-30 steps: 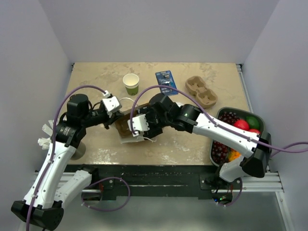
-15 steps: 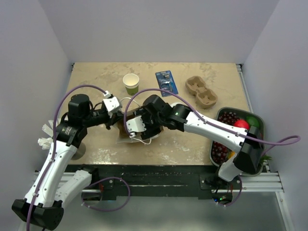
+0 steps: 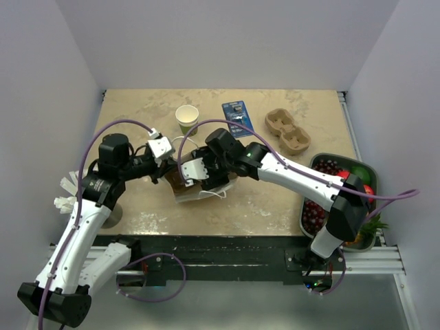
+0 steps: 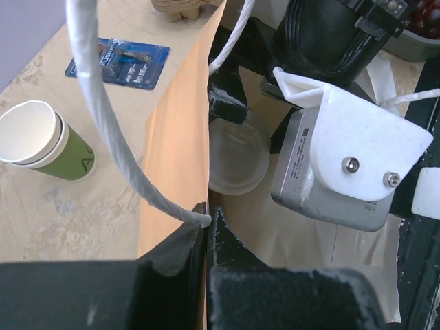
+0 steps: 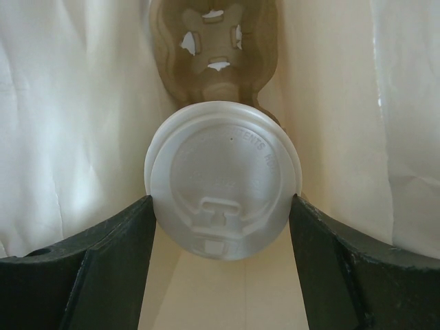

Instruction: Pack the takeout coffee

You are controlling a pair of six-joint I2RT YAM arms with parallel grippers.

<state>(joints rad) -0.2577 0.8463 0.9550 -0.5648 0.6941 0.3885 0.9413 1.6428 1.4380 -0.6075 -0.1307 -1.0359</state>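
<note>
While left hand (image 4: 207,223) pinches brown paper bag (image 4: 175,130), right hand (image 5: 221,210) grips white-lidded takeout coffee (image 5: 223,172)

Inside the bag, both right fingers (image 5: 103,261) press the coffee's round white plastic lid from either side. Left fingers (image 4: 179,251) are closed together on the bag's rim, beside its white cord handle (image 4: 79,41).

arms (image 3: 302,180): white links, black joints | cables (image 3: 117,124): purple | wrist housing (image 4: 357,137): white, two screws | tool fingers (image 5: 110,268): black

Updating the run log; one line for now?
left fingers pinch brown paper bag rim | right fingers hold white-lidded paper cup inside bag
</note>
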